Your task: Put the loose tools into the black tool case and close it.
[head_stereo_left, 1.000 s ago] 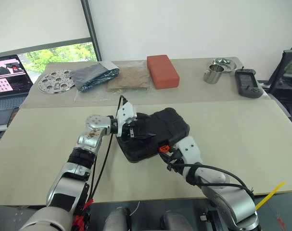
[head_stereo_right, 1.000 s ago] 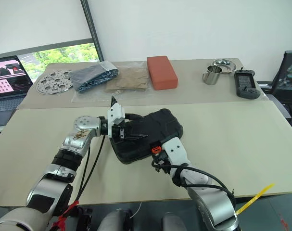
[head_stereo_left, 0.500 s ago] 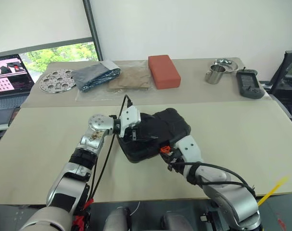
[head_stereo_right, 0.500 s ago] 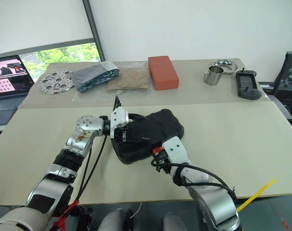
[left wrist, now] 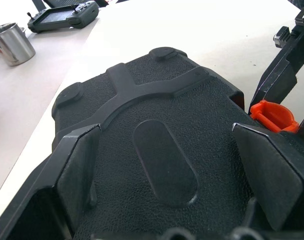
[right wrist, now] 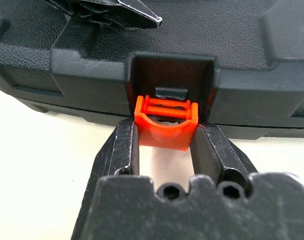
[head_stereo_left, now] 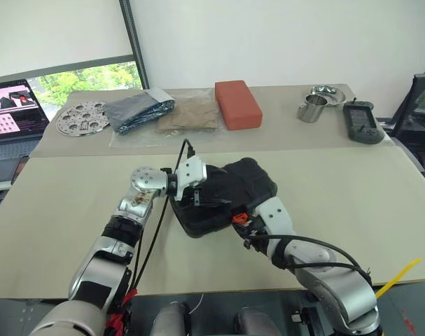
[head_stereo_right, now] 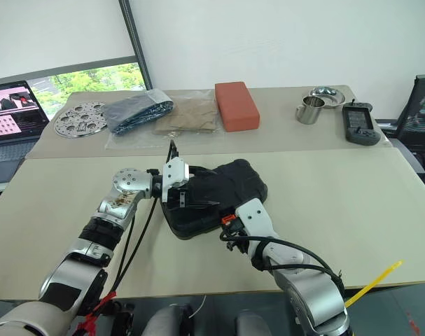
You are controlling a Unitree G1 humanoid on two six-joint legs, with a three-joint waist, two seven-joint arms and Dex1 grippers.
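The right gripper (right wrist: 164,150) pinches the small orange latch (right wrist: 166,127) between its two black fingers at the near edge of the black tool case (head_stereo_left: 226,192), whose lid is already down on the table (head_stereo_left: 352,189). Just past the latch, the left gripper (left wrist: 167,165) spreads its fingers wide over the lid's textured top, one to each side of an oval recess, apparently bracing it.

The risk looks to lie in the latch: the fingers hold it by its sides, so a push could slide them off before the tab snaps home, or shove the whole case away if the left gripper's bracing is too light. Whether the latch is seated cannot be told.

Nothing stands between either gripper and the case. Well beyond them, along the far side of the table, lie a red-orange block (head_stereo_left: 236,103), a steel mug (head_stereo_left: 309,110) beside a handheld controller (head_stereo_left: 360,123), and a perforated metal disc (head_stereo_left: 80,117) near a laptop (head_stereo_left: 12,115).
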